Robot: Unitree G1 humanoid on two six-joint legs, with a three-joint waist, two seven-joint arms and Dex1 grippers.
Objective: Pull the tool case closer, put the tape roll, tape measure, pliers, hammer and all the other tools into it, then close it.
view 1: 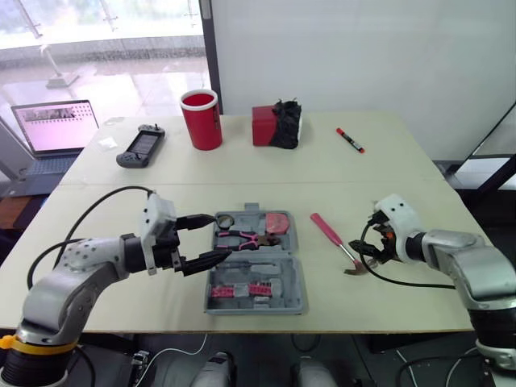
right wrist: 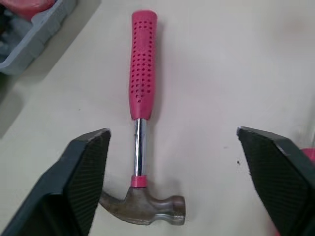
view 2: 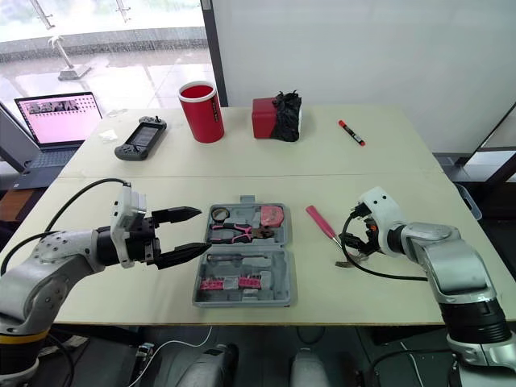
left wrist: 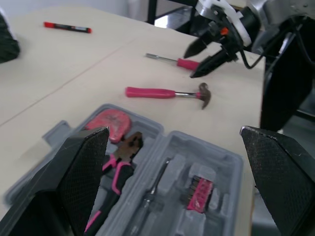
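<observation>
Right gripper (right wrist: 173, 131): fingers spread wide, empty, poised over the hammer's head end.
Hammer (view 1: 332, 238): flat on table (view 1: 403, 161), just right of the open tool case (view 1: 300, 274). Steel head lies nearest this gripper; the pink handle runs away, angling toward the case.
Left gripper (view 1: 216, 238): spread, empty, at the case's left side, farther off.

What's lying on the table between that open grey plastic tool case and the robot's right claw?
A pink-handled steel hammer lies between the tool case and the right gripper, which is open near its head; the left eye view shows it.
</observation>
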